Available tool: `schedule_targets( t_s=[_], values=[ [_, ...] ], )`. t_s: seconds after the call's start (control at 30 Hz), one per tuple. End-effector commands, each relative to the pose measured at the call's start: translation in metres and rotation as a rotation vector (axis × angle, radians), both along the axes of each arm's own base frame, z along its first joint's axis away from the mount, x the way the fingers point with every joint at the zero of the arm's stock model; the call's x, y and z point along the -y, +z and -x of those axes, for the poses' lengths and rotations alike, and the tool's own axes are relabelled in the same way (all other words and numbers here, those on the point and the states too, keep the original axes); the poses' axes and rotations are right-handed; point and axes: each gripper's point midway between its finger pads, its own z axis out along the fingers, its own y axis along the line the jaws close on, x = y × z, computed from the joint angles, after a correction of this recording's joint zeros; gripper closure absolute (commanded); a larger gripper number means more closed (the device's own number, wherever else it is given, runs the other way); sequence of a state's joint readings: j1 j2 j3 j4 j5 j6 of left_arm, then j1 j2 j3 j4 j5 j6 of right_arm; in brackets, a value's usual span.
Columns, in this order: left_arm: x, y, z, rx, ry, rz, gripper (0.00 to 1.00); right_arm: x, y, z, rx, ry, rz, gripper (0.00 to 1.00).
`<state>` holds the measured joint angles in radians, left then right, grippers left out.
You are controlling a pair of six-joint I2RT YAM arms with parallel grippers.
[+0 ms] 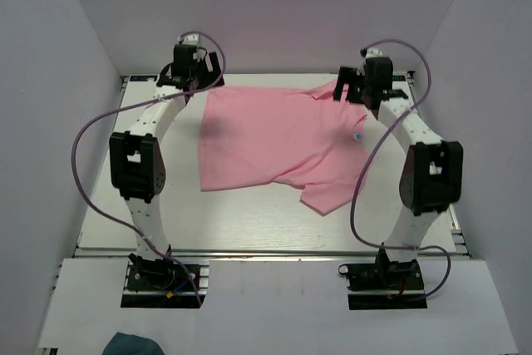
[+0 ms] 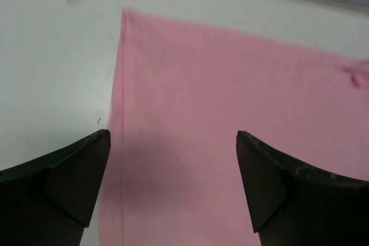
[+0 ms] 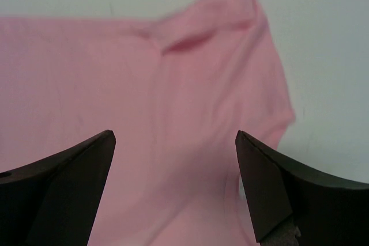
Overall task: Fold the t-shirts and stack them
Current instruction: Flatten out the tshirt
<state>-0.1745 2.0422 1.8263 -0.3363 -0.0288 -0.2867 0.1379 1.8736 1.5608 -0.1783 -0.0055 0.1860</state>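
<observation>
One t-shirt (image 1: 274,143), one teal cloth (image 1: 133,344), one table (image 1: 249,222).

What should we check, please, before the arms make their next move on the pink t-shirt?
1. Left claw open: ok, jaws wide apart above the left edge of the t-shirt.
2. Right claw open: ok, jaws wide apart above the fabric.
3. Nothing pinched in either claw: ok, the fabric lies loose beneath both.
4. Whole garment on the table: ok.
5. Fabric flat: not ok, a crease shows in the right wrist view.
6. Folded compactly: not ok, one sleeve sticks out at the near right.
</observation>
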Motion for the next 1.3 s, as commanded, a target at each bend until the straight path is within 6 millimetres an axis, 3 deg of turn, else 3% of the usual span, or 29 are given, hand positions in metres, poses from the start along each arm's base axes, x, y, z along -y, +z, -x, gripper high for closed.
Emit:
schedule_targets(
  t_s=[0.0, 0.03, 0.07, 0.1, 0.13, 0.17, 0.33, 0.4, 0.57, 0.67, 1.0, 1.17, 1.27],
  values=[
    [-0.003, -0.058, 0.084, -0.315, 0.042, 0.032, 0.00, -0.007, -0.024, 0.061, -0.115, 0.009, -0.060, 0.10],
    [-0.007, -0.067, 0.098, -0.343, 0.059, 0.029, 0.00, -0.007, -0.028, 0.071, -0.134, 0.010, -0.070, 0.10],
    [-0.012, -0.097, 0.128, -0.430, 0.071, 0.018, 0.00, -0.007, -0.047, 0.094, -0.199, 0.010, -0.079, 0.10],
    [-0.015, -0.089, 0.140, -0.412, 0.087, 0.028, 0.00, -0.010, -0.051, 0.107, -0.233, 0.024, -0.086, 0.10],
    [-0.020, -0.109, 0.163, -0.465, 0.090, 0.016, 0.00, -0.014, -0.058, 0.117, -0.262, 0.037, -0.087, 0.10],
    [-0.018, -0.113, 0.174, -0.483, 0.074, 0.028, 0.00, -0.018, -0.074, 0.138, -0.328, 0.057, -0.091, 0.10],
    [-0.004, -0.130, 0.214, -0.497, -0.015, 0.107, 0.02, -0.039, -0.092, 0.179, -0.392, 0.139, -0.138, 0.10],
    [0.008, -0.124, 0.213, -0.457, -0.067, 0.146, 0.04, -0.043, -0.095, 0.195, -0.402, 0.162, -0.135, 0.10],
    [0.010, -0.127, 0.214, -0.448, -0.075, 0.131, 0.04, -0.046, -0.111, 0.224, -0.442, 0.188, -0.099, 0.10],
    [0.010, -0.116, 0.201, -0.398, -0.079, 0.126, 0.04, -0.048, -0.113, 0.233, -0.437, 0.202, -0.085, 0.10],
    [0.008, -0.118, 0.154, -0.333, -0.044, 0.082, 0.04, -0.054, -0.134, 0.238, -0.481, 0.193, -0.099, 0.10],
    [-0.004, -0.141, 0.139, -0.377, 0.024, 0.020, 0.04, -0.054, -0.133, 0.233, -0.473, 0.186, -0.099, 0.10],
    [-0.007, -0.144, 0.131, -0.369, 0.034, 0.024, 0.07, -0.051, -0.135, 0.232, -0.477, 0.179, -0.088, 0.10]
  ],
)
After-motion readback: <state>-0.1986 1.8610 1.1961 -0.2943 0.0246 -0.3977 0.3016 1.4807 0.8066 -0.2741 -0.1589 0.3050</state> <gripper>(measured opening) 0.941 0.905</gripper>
